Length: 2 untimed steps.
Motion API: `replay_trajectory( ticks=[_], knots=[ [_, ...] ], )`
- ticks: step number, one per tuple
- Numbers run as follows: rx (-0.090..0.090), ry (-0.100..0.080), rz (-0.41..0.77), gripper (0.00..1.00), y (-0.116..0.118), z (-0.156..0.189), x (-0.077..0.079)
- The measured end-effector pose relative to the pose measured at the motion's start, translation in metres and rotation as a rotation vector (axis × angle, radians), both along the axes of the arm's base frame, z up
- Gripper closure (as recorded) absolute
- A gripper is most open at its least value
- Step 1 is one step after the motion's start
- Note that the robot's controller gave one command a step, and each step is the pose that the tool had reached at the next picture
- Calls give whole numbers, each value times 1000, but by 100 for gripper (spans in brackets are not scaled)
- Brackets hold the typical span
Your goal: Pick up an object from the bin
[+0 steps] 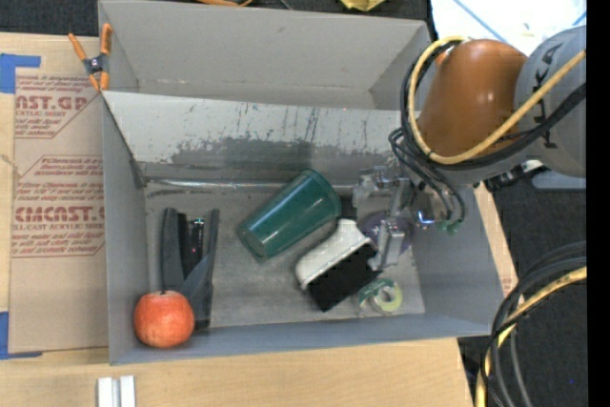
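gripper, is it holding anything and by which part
It cannot be told. The gripper sits low at the right end of the white and black block, beside the green cup, but no grasp on either can be made out.

Orange wrist cover [474,98], yellow-black cables [412,124]

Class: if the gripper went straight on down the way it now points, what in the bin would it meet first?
Probably the purple round object just below the gripper; depth is unclear, so it might reach the bin floor beside it.
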<state>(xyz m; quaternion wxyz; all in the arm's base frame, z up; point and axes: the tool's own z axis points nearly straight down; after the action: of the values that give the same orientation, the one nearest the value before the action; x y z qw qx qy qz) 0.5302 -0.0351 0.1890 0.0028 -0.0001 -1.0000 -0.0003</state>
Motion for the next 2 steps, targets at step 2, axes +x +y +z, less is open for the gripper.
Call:
replay_trajectory(
  ticks=[2],
  knots=[
    [0,-8,194,0,4,-111,45]
  ],
)
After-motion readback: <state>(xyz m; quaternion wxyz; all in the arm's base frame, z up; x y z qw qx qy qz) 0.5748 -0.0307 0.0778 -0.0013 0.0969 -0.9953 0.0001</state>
